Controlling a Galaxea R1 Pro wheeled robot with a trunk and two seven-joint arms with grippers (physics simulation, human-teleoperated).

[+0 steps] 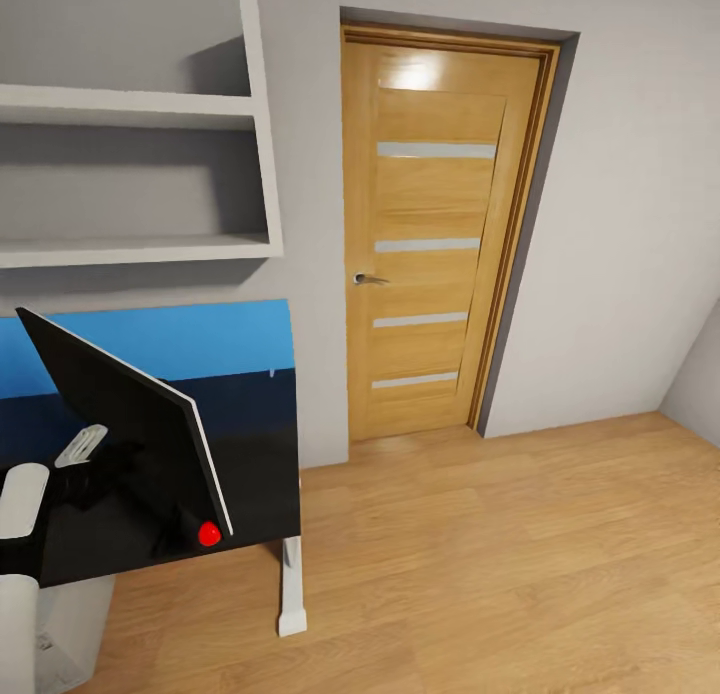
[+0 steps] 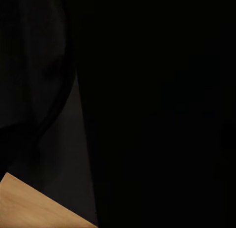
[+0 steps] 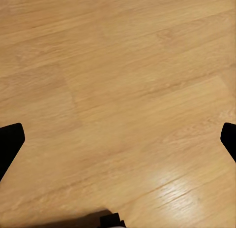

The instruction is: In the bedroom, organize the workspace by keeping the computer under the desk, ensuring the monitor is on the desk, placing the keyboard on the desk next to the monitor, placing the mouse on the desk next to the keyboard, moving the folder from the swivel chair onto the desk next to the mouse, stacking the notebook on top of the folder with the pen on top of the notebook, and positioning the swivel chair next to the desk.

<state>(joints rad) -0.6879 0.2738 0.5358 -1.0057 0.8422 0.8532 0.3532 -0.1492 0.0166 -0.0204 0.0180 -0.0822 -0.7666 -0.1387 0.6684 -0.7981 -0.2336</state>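
The monitor (image 1: 130, 424) stands turned at an angle near the front edge of the glossy black desk (image 1: 265, 494). Its black face points toward my left arm, and a red dot marks its lower corner. My left gripper (image 1: 100, 479) is pressed close against the monitor's dark face, with its fingers lost in the black. The left wrist view is almost all dark surface with a sliver of wooden floor. A light grey computer (image 1: 75, 629) case sits below the desk top. My right gripper (image 3: 118, 139) hangs open above bare floor, its black fingertips (image 3: 10, 139) far apart.
The desk's blue back panel (image 1: 180, 339) runs along the grey wall under white shelves (image 1: 140, 109). A white desk leg (image 1: 290, 589) stands at the desk's right end. A shut oak door (image 1: 440, 234) is straight ahead, with open wooden floor (image 1: 500, 554) in front of it.
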